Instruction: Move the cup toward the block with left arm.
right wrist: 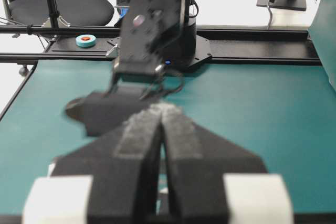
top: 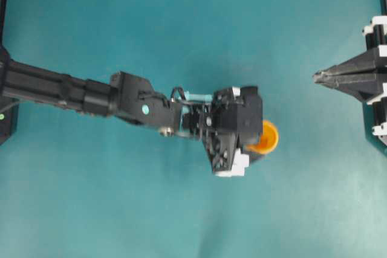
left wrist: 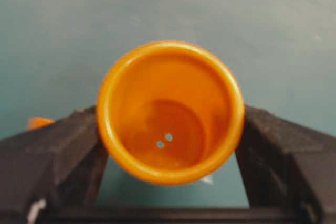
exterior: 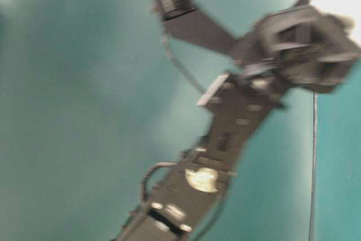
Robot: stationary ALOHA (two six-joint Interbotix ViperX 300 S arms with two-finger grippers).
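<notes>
The orange-yellow cup (left wrist: 170, 111) stands upright on the teal table, its open mouth facing the left wrist camera. My left gripper (left wrist: 171, 114) is shut on it, with one black finger (left wrist: 73, 145) pressed to each side of the cup wall. From overhead the left gripper (top: 254, 138) covers most of the cup (top: 269, 137), and only its right edge shows. A small orange piece, the block (left wrist: 39, 123), peeks out just left of the left finger; overhead it is hidden under the arm. My right gripper (top: 315, 77) is shut and empty, parked at the right edge.
The left arm (top: 121, 98) stretches from the left edge across the middle of the teal table (top: 181, 22). In the right wrist view a black rail (right wrist: 252, 51) and a tape roll (right wrist: 85, 40) lie beyond the table's far edge. The table-level view is blurred.
</notes>
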